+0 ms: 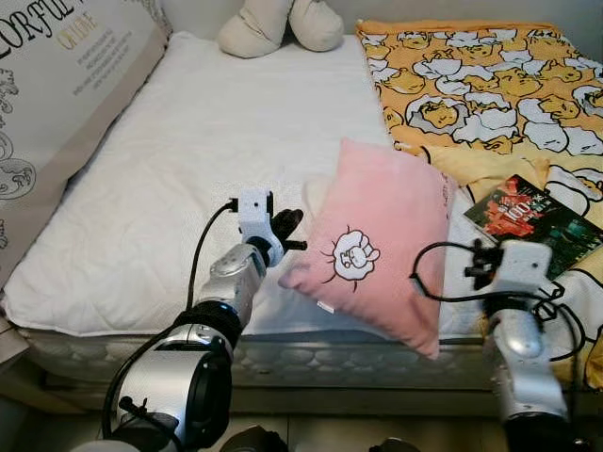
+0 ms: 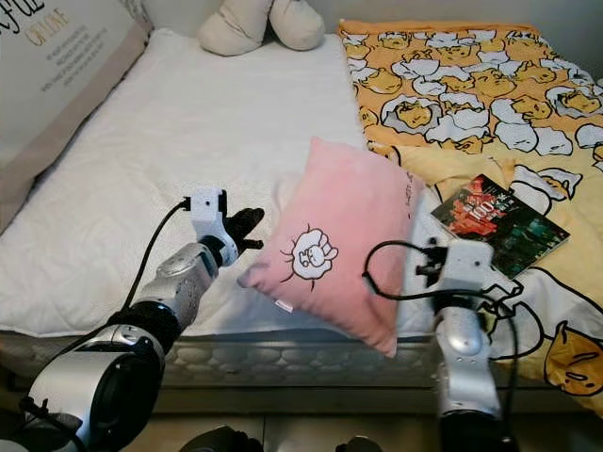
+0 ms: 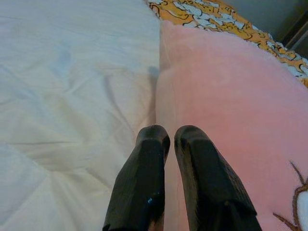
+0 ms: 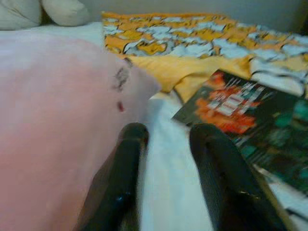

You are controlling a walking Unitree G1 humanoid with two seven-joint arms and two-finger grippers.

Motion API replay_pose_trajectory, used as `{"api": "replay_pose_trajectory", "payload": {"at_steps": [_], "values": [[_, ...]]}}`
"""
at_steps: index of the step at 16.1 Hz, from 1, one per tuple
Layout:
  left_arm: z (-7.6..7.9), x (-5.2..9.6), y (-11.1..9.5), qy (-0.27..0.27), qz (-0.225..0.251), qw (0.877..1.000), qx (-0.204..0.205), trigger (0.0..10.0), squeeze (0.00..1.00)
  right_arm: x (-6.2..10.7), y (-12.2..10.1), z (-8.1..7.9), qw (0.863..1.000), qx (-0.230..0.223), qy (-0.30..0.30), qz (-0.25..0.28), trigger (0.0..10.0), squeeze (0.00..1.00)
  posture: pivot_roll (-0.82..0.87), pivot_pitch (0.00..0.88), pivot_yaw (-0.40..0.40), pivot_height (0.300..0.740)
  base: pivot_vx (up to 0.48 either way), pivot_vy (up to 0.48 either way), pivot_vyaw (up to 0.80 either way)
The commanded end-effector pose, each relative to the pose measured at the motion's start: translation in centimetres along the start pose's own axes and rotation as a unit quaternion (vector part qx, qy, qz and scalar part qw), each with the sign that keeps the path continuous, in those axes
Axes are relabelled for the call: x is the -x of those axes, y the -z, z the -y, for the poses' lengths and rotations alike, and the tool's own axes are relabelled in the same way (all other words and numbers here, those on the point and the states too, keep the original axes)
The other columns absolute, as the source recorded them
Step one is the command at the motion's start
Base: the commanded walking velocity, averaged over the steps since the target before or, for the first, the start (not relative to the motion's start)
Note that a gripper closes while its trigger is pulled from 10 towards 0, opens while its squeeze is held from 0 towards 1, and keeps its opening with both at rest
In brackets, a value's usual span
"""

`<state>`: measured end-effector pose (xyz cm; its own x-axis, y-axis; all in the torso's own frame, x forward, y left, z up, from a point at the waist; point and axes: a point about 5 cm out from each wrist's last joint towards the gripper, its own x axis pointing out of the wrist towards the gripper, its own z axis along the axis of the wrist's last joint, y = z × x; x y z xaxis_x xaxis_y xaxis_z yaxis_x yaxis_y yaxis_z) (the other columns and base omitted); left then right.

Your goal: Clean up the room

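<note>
Lying along the far left of the bed is a large beige-and-white printed cushion (image 1: 52, 89), beside the white quilted mattress cover (image 1: 188, 160). At the head end rests a cream stuffed toy (image 1: 281, 24). The left gripper (image 1: 290, 231) sits at the left edge of a soft pink square pillow with a cartoon sheep patch (image 1: 377, 245) — its two black fingers (image 3: 144, 187) nearly closed, with a narrow gap, and whether they pinch the fabric I cannot tell. The pillow stands tilted on the near half of the bed, its lower corner over the mattress edge. The right gripper (image 4: 166, 159) is just beside the pillow's right side, fingers apart and holding nothing. Further right, a dark glossy book with red print (image 1: 532, 224) lies on the yellow cartoon-print blanket (image 1: 480, 80).
</note>
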<state>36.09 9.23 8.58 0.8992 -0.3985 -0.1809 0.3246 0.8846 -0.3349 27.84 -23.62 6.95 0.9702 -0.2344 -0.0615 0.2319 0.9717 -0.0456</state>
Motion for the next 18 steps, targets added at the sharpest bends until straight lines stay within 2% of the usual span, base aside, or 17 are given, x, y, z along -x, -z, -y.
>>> {"api": "replay_pose_trajectory", "payload": {"at_steps": [1,2,5,7,8,9,10,12,13,17,18], "values": [[-0.2,0.1,-0.1,-0.005,0.004,1.0,-0.006,10.0,0.0,0.2,0.8,0.1,1.0,-0.018,0.007,-0.015,10.0,1.0,-0.15,0.0,0.083,0.706,0.0,0.0,0.0],[0.0,0.1,0.1,-0.001,0.003,1.0,-0.009,10.0,0.0,0.2,1.1,0.2,0.999,-0.032,0.015,-0.025,10.0,1.0,-0.15,0.0,0.083,0.706,0.0,0.0,0.0],[0.3,0.1,0.6,0.003,-0.003,1.0,-0.013,10.0,0.0,0.2,1.2,0.5,0.999,-0.025,0.016,-0.025,10.0,1.0,-0.15,0.0,0.083,0.706,0.0,0.0,0.0],[0.4,0.1,0.6,0.004,-0.003,1.0,-0.017,10.0,0.0,0.2,0.9,0.4,1.0,-0.011,0.011,-0.017,10.0,1.0,-0.15,0.0,0.081,0.706,0.0,0.0,0.0],[0.4,0.1,0.7,0.001,-0.006,0.999,-0.034,10.0,0.0,0.2,0.8,0.0,1.0,0.006,0.001,-0.007,10.0,1.0,-0.15,0.0,0.08,0.706,0.0,0.0,0.0],[0.2,0.3,0.7,-0.011,-0.006,0.993,-0.115,10.0,1.0,0.2,0.8,-0.5,1.0,0.009,-0.001,-0.005,10.0,1.0,-0.15,0.0,0.076,0.706,0.0,0.0,0.0],[0.2,0.3,0.7,-0.012,-0.006,0.991,-0.134,10.0,1.0,0.2,0.8,-0.6,1.0,0.01,-0.002,-0.005,10.0,1.0,-0.15,0.0,0.076,0.706,0.0,0.0,0.0],[0.0,0.4,0.4,-0.033,0.001,0.976,-0.215,10.0,1.0,0.3,0.8,-1.0,1.0,0.025,-0.011,0.002,10.0,1.0,-0.15,0.0,0.074,0.706,0.0,0.0,0.0],[0.0,0.4,0.1,-0.039,0.01,0.97,-0.24,10.0,1.0,0.3,0.9,-1.0,0.999,0.03,-0.01,0.002,10.0,1.0,-0.14,0.0,0.073,0.706,0.0,0.0,0.0],[0.2,0.5,-0.2,-0.047,0.041,0.96,-0.273,10.0,1.0,0.3,0.7,-0.8,0.998,0.057,-0.003,0.019,10.0,1.0,-0.14,0.0,0.075,0.706,0.0,0.0,0.0],[0.2,0.6,-0.1,-0.046,0.042,0.961,-0.27,10.0,1.0,0.3,0.7,-0.8,0.998,0.058,-0.002,0.02,10.0,1.0,-0.14,0.0,0.075,0.706,0.0,0.0,0.0]]}}
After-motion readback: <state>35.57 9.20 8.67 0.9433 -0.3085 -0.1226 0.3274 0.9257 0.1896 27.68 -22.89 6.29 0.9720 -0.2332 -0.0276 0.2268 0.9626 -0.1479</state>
